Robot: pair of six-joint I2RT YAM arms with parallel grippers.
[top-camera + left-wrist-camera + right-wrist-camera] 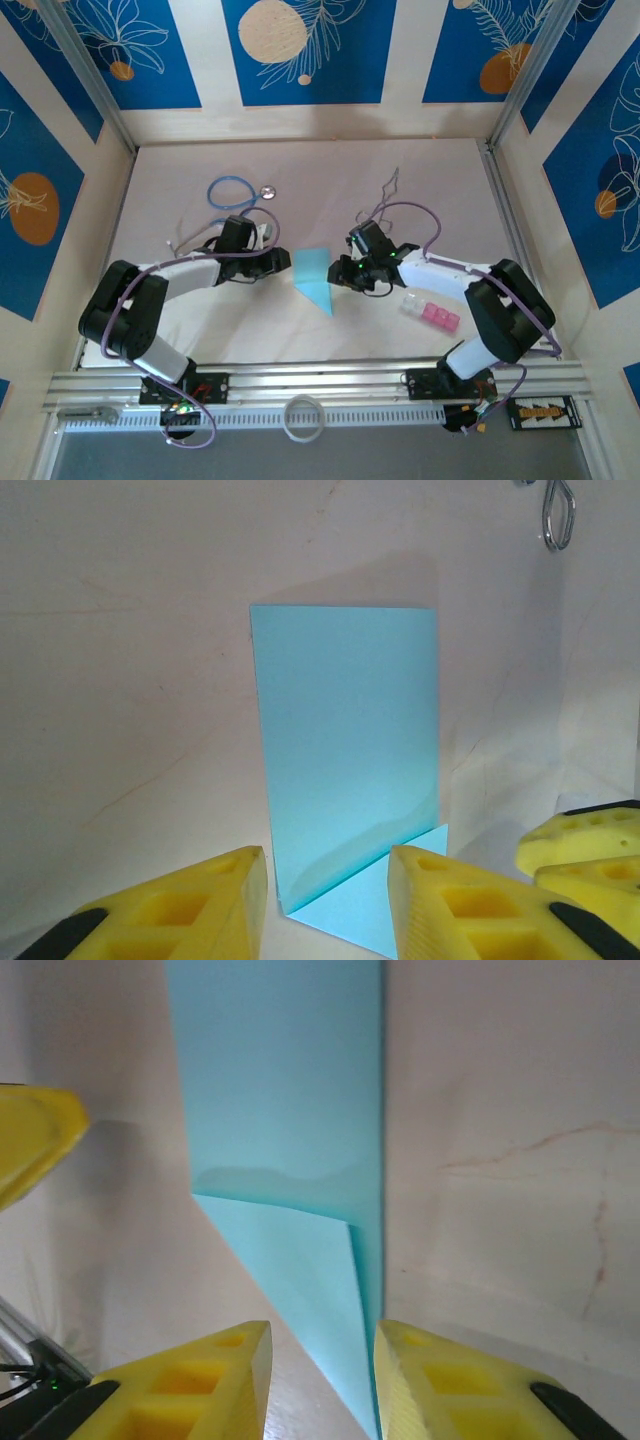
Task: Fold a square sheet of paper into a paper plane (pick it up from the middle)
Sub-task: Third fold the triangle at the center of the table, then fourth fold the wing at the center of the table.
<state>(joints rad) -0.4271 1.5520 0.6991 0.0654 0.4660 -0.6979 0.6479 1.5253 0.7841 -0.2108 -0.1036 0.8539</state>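
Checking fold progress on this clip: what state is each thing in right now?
Paper sheet: partly folded, one flap standing up, not gripped.
Left claw: open, at the paper.
Right claw: open, at the paper.
Stethoscope: tube looped, lying apart.

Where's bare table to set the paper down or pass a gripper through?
Bare table runs between the paper tip and the near rail, and across the far right corner. Crowded: the middle, with the left gripper and right gripper flanking the paper, the stethoscope behind the left arm, the blocks by the right arm.
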